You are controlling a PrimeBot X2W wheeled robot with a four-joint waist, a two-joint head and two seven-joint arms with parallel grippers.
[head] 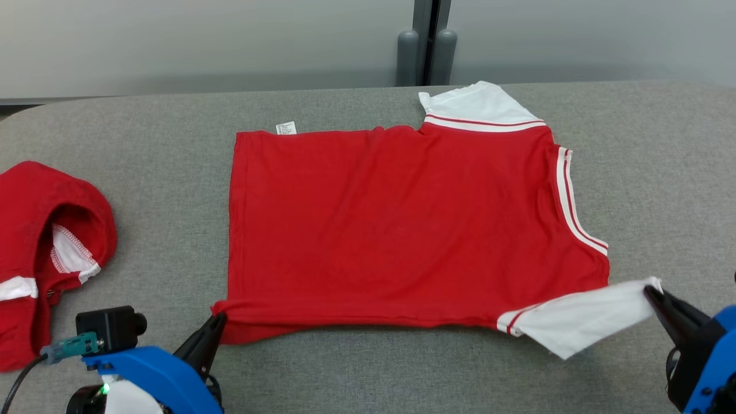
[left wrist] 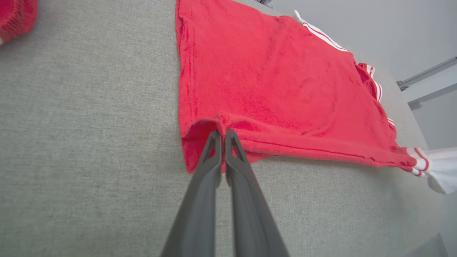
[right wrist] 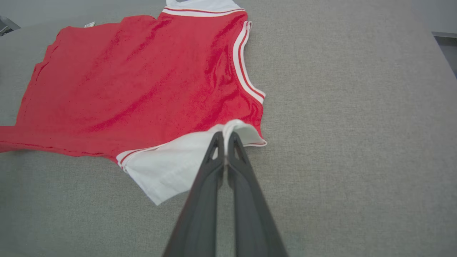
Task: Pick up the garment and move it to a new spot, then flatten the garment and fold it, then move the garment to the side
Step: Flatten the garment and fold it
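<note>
A red garment [head: 402, 230] with white sleeves and striped trim lies spread flat on the grey table, collar end to the right. My left gripper [head: 220, 318] is shut on its near left hem corner [left wrist: 221, 125], which is bunched up between the fingers. At the near right, my right gripper [head: 650, 290] is shut on the white sleeve [head: 581, 316], pinching a fold of it [right wrist: 232, 126] and lifting it slightly. The far sleeve [head: 477, 103] lies flat at the table's back.
A second red garment [head: 40, 253] lies crumpled at the table's left edge. The grey fabric table [head: 661, 172] has bare room to the right and along the front. A wall with a grey post [head: 425, 52] stands behind the table.
</note>
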